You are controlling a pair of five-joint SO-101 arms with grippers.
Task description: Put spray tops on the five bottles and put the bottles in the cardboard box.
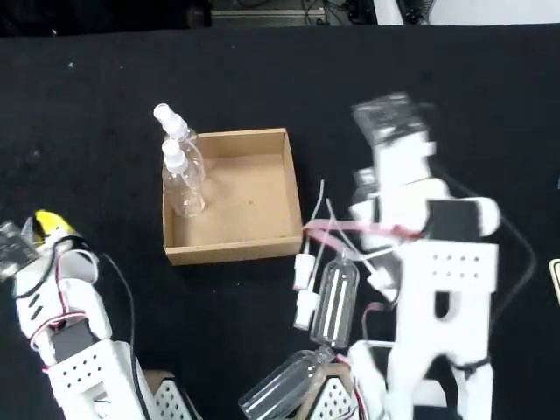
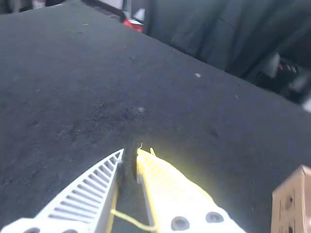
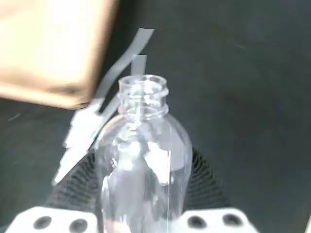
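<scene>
The cardboard box (image 1: pixel 232 236) stands mid-table with two capped bottles (image 1: pixel 184 175) leaning inside its left wall. My right gripper (image 3: pixel 141 167) is shut on a clear, topless bottle (image 3: pixel 141 145), whose open neck points away past the box corner (image 3: pixel 53 53). From above, this bottle (image 1: pixel 335 297) is held up right of the box's right wall. Three loose spray tops (image 1: pixel 304 271) with dip tubes lie around it; two spray tops (image 3: pixel 80 131) lie beside its neck. Another topless bottle (image 1: pixel 284 385) lies at the near edge. My left gripper (image 2: pixel 131 156) is shut and empty over bare cloth, far left of the box.
Black cloth covers the table (image 1: pixel 105 105). The right arm's white body (image 1: pixel 429 262) stands right of the held bottle. A cardboard-coloured corner (image 2: pixel 291 204) shows beside the left gripper. The left arm (image 1: pixel 61 324) occupies the near left corner.
</scene>
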